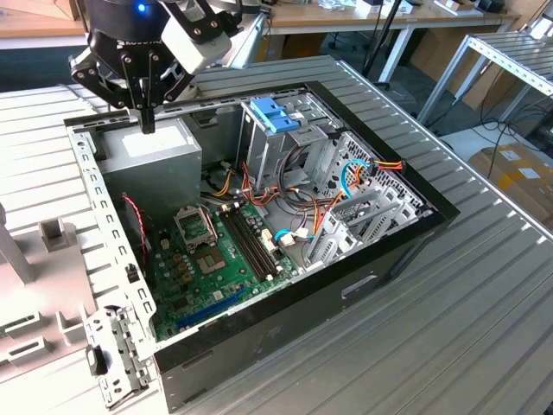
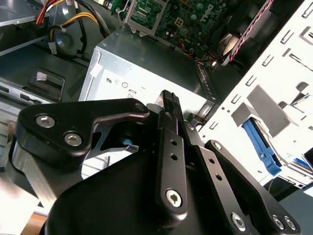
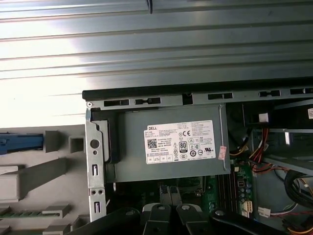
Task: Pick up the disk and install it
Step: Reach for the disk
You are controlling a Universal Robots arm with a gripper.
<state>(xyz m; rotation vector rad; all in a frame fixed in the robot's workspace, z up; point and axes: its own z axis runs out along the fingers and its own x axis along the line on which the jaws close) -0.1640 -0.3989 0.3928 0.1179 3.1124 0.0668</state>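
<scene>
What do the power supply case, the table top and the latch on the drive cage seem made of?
Power supply case: sheet metal, matte grey, with folded edges and a stuck-on label. Table top: probably aluminium, ribbed, with a brushed sheen catching glare. Latch: blue plastic, likely moulded, smooth and slightly glossy.

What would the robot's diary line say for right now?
gripper | fingers shut, empty | over power supply | open computer case
</scene>
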